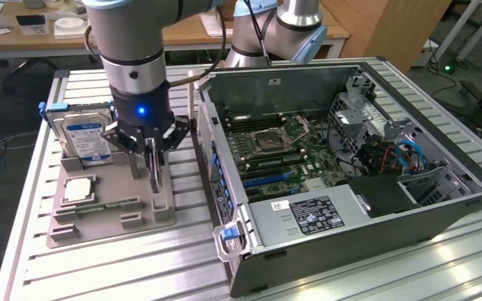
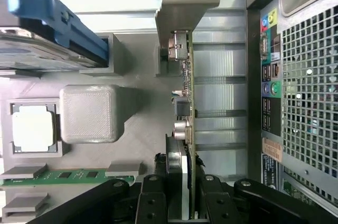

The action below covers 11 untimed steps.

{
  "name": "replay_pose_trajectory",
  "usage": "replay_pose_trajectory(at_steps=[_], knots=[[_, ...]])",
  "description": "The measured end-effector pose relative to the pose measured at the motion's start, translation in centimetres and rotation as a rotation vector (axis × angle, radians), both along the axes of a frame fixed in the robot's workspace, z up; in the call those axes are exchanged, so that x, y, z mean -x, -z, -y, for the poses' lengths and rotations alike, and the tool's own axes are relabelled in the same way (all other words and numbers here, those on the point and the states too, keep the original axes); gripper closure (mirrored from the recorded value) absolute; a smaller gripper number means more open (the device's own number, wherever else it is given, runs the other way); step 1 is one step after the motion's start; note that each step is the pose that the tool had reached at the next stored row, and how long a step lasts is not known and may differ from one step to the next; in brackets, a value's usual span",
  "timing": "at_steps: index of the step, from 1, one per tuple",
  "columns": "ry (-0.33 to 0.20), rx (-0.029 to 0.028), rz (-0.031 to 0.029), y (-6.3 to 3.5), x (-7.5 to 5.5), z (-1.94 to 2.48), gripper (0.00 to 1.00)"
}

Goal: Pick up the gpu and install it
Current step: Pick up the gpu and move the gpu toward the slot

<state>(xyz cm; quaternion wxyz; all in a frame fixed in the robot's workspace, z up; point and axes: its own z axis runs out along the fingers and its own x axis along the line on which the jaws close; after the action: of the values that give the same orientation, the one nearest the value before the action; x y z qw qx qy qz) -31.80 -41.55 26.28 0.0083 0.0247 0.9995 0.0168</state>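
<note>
In the exterior view, the fingers are clamped on the gpu, which hangs on edge straight below them, its lower end at the grey holder on the tabletop. Whether that end has cleared its slot, I cannot tell. The holder likely keeps each part on edge or in its own pocket so the fingers can come down over a thin side. The hard drive stands upright beside the fingers on the side away from the computer case, and the CPU lies flat below it. The case lies open-side up on the other side of the fingers, so its motherboard can be reached from above.

In the wrist view, the gpu appears edge-on, running straight out from between the fingers, one pressed to each face. Gripping the flat faces should keep the card from twisting. A holder block, the CPU and a memory stick lie to one side of the fingers, and the case's rear panel lies to the other.
</note>
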Motion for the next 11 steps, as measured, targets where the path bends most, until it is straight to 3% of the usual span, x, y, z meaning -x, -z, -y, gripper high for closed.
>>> replay_pose_trajectory(at_steps=[11], knots=[[0.0, -0.0067, 0.0, -2.15, 0.0, 0.0, 0.72]])
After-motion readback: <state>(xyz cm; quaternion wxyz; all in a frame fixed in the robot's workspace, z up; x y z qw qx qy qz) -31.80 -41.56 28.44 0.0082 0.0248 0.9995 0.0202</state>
